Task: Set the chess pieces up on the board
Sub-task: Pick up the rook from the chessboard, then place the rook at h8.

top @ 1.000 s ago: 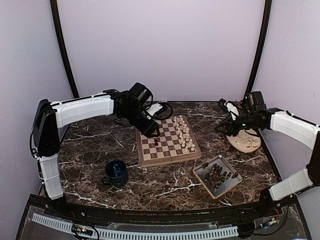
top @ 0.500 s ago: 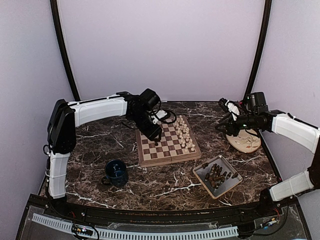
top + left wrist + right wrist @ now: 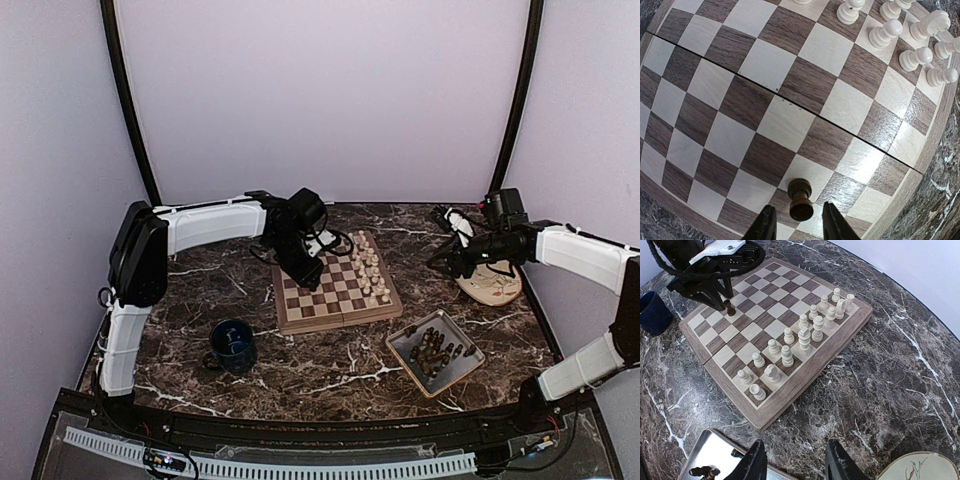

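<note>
Left gripper [image 3: 798,221] straddling a lone dark brown turned wooden pawn [image 3: 801,199] on the square wooden chessboard with light and dark checkered squares [image 3: 785,122].

The pawn stands upright near the board's left edge, on the side opposite the cream-white wooden pieces [image 3: 804,340], which fill two rows along the board's right edge. It sits between the left gripper's two black fingers [image 3: 766,225], with a thin strip of board showing on each side, so the jaws are parted and not touching it. The right gripper [image 3: 797,461] hangs over the dark veined marble table [image 3: 880,365] just off the board's right edge, its jaws apart with nothing between them. More dark brown pieces [image 3: 435,347] lie in the grey rectangular tray [image 3: 408,370] near the board's front right corner.
</note>
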Controlling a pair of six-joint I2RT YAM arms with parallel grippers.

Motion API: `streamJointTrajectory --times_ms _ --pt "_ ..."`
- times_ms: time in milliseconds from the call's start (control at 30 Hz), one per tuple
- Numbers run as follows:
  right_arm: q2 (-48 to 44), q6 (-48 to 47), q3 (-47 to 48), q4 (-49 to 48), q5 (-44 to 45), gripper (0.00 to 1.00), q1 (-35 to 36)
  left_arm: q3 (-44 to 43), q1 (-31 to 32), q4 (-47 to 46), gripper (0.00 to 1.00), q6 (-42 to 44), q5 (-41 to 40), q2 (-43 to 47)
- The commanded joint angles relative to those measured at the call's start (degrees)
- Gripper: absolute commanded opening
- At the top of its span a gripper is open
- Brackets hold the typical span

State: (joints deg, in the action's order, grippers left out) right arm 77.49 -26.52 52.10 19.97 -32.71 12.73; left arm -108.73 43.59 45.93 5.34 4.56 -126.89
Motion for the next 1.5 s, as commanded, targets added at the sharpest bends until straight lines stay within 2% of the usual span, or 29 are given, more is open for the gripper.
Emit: streamJointTrajectory --times_ms 0,400,600,667,833,1200,1467 --pt "0.38 -0.72 1.57 -0.32 -1.35 0.41 0.19 -1.16 0.26 0.87 0.33 -0.16 -1.27 0.32" --pt "-0.15 -0.84 1.30 -0.33 -0.44 0.41 0.19 -2.72 0.26 0.38 0.18 0.15 0.11 -1.84" --pt "-0.40 -0.99 1.08 -0.38 -0.31 0.41 0.19 -3.16 0.26 -0.07 0.14 -0.33 0.50 -1.85" --pt "-0.57 -1.11 1.09 -0.38 -0.16 0.41 0.19 -3.57 0.26 0.07 0.09 -0.40 -0.09 -1.78" --pt "-0.26 -1.21 1.08 -0.37 -0.06 0.41 0.19 -5.49 -0.24 1.05 0.05 -0.04 -5.11 -1.77" --pt "0.93 -1.29 1.25 -0.35 -0.04 0.41 0.19 -10.04 -10.29 -0.55 0.03 -4.35 -3.82 -0.74" --pt "1.30 -1.49 1.12 -0.37 0.54 0.41 0.14 -10.10 -13.65 -4.73 0.02 -5.34 -4.98 -1.78"
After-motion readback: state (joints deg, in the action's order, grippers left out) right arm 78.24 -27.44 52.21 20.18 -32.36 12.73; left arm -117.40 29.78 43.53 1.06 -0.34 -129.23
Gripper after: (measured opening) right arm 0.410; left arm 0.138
